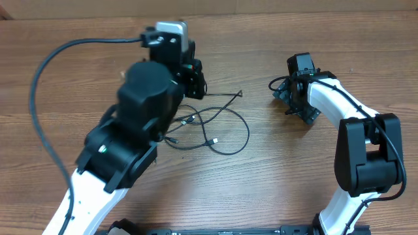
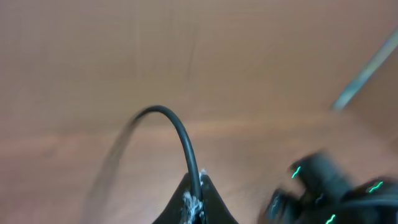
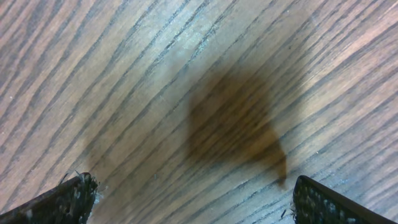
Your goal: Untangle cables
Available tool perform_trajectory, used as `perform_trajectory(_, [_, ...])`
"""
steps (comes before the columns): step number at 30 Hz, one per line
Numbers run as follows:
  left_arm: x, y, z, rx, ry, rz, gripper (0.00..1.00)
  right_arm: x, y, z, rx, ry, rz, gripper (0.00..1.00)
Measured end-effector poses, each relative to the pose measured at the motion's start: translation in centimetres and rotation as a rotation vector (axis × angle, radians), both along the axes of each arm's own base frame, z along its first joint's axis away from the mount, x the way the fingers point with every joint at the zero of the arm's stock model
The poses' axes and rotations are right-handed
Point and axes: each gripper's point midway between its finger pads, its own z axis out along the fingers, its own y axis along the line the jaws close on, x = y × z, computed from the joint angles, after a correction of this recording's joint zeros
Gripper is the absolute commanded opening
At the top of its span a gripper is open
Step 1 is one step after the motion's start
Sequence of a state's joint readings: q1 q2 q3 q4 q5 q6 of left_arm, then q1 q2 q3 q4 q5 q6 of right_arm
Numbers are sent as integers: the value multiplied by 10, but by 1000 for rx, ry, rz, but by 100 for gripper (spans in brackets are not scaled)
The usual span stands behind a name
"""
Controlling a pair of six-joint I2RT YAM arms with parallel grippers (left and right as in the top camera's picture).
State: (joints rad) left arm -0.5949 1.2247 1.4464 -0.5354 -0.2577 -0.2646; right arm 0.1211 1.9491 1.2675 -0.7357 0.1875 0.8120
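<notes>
Overhead, left claw point(image 2: 196, 202) pinches a cable point(image 2: 180, 134); right claw point(image 3: 193, 199) gapes (over bare table point(image 3: 124, 74)).

No readable text, labels, numbers — none on arms, table.

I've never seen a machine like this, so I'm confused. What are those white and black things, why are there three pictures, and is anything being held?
They are two robot arms at a wooden table. One picture looks down from above. The other two come from small cameras on each arm's wrist, so they look very close up.

On the table lie thin black cables, looped over each other in a tangle.

The left gripper is shut on a cable; in its close-up, the cable arches up from the pinched fingertips. That picture is blurry.

The right gripper is open and holds nothing. Its close-up shows only bare wood, a shadow, and one black finger in each bottom corner.
</notes>
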Motion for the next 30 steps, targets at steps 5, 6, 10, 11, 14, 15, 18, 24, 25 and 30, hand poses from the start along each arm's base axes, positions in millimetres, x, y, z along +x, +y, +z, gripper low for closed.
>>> perform_trajectory(5, [5,0,-58,120,178,18,4,0,0,0,0,1,1,100])
perform_trajectory(6, [5,0,-71,135,224,25,4,0,0,0,0,0,0,100])
perform_trajectory(10, [3,2,-113,180,369,56,4,0,0,0,0,0,1,100])
perform_trajectory(11, [3,2,-123,192,405,63,5,0,0,0,0,1,1,100])
perform_trajectory(14, [0,-2,-155,225,515,56,4,0,0,0,-1,0,1,100])
perform_trajectory(15, [-3,-5,-165,230,558,40,4,0,0,0,0,0,1,100])
perform_trajectory(18, [-13,-17,-197,243,686,-20,4,0,0,0,0,0,0,100])
perform_trajectory(24, [-35,-36,-258,267,942,-116,4,0,0,0,0,0,1,100])
perform_trajectory(25, [-39,-39,-267,271,979,-129,4,0,0,0,0,-1,1,100])
perform_trajectory(30, [-66,-52,-302,343,1125,-176,4,0,0,0,0,0,0,100])
